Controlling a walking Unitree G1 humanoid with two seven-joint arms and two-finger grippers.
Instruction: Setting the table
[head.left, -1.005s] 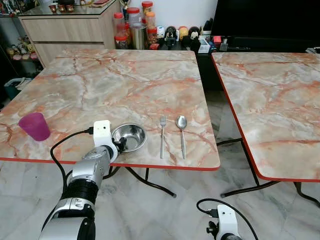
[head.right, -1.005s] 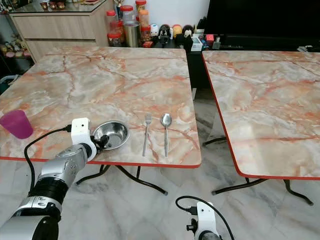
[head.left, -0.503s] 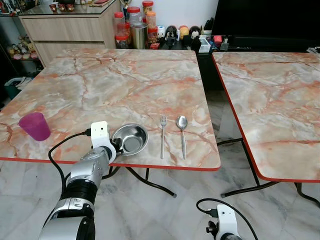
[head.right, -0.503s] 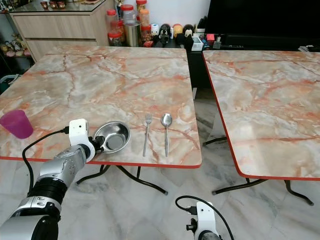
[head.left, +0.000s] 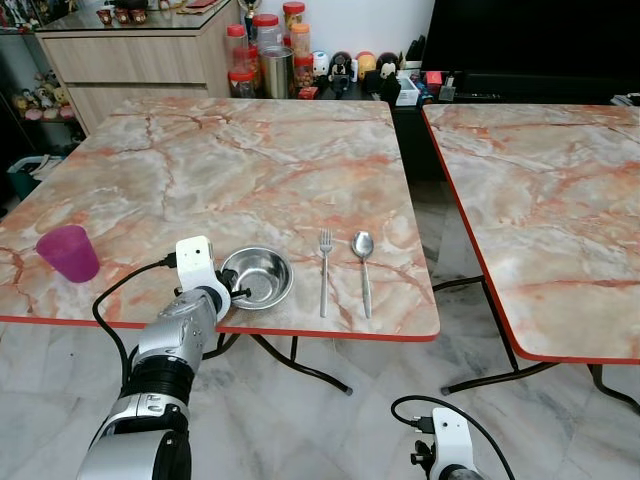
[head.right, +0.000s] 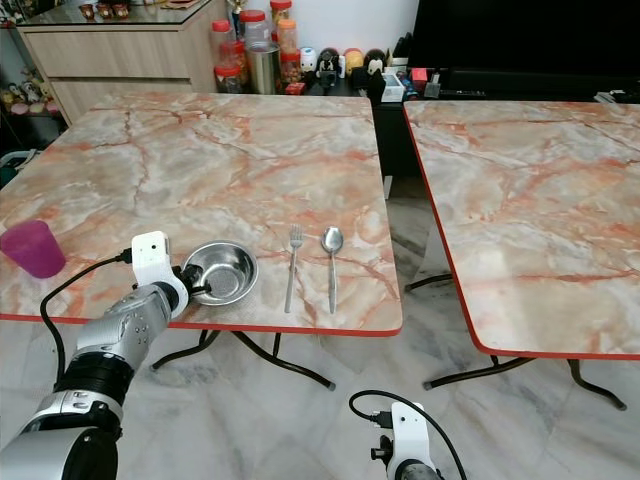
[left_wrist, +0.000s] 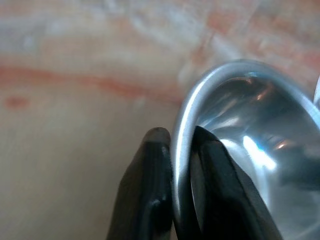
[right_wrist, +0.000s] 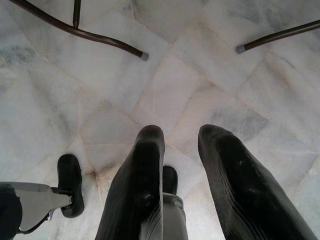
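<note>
Meanwhile, the left gripper (left_wrist: 175, 175), pinching the steel bowl (head.left: 257, 277) rim, was holding it in place.

bowl (head.left: 256, 277): shiny steel, upright, near the table's 6 o'clock edge, its 9 o'clock rim pinched by the left gripper (left_wrist: 176, 165)
fork (head.left: 324, 270): silver, flat, tines toward 12, at the bowl's 3 o'clock
spoon (head.left: 364, 268): silver, flat, at the fork's 3 o'clock
cup (head.left: 67, 252): purple, upright, far out at the bowl's 9 o'clock

Marble table (head.left: 250, 170) with bowl (head.left: 257, 277), fork (head.left: 324, 272), spoon (head.left: 364, 271) (purple cup (head.left: 67, 252) apart).
</note>
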